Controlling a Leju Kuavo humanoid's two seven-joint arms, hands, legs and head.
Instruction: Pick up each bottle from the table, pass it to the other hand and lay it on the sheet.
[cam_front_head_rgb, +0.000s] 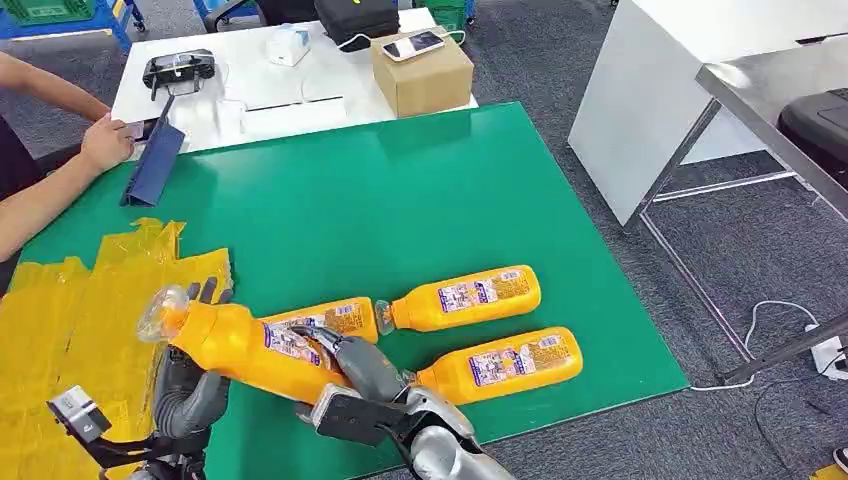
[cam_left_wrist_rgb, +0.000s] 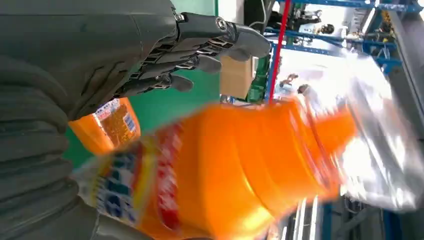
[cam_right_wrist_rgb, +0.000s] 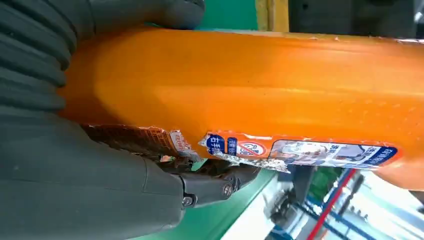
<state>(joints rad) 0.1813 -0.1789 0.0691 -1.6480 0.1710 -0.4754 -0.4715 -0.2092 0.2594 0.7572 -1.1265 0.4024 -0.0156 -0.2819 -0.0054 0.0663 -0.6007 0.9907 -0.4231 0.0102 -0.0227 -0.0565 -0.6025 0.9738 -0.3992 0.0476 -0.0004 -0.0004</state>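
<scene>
My right hand (cam_front_head_rgb: 355, 375) grips an orange bottle (cam_front_head_rgb: 235, 345) by its lower body, holding it tilted above the green mat's (cam_front_head_rgb: 400, 200) front edge with the clear cap toward the yellow sheet (cam_front_head_rgb: 70, 320). In the right wrist view the fingers (cam_right_wrist_rgb: 210, 182) wrap the bottle (cam_right_wrist_rgb: 250, 85). My left hand (cam_front_head_rgb: 190, 395) sits behind the bottle's neck end with fingers spread; in the left wrist view its fingers (cam_left_wrist_rgb: 200, 50) stretch past the blurred bottle (cam_left_wrist_rgb: 240, 165) without closing on it. Three more orange bottles lie on the mat: one (cam_front_head_rgb: 335, 318) partly behind the held one, one (cam_front_head_rgb: 462, 297) in the middle, one (cam_front_head_rgb: 505, 365) nearest the front.
A person's arm (cam_front_head_rgb: 50, 195) reaches in at the far left beside a blue folder-like piece (cam_front_head_rgb: 155, 165). Behind the mat a white table carries a cardboard box (cam_front_head_rgb: 420, 72) and small devices. A metal frame table (cam_front_head_rgb: 760, 90) stands at the right, with cables on the floor.
</scene>
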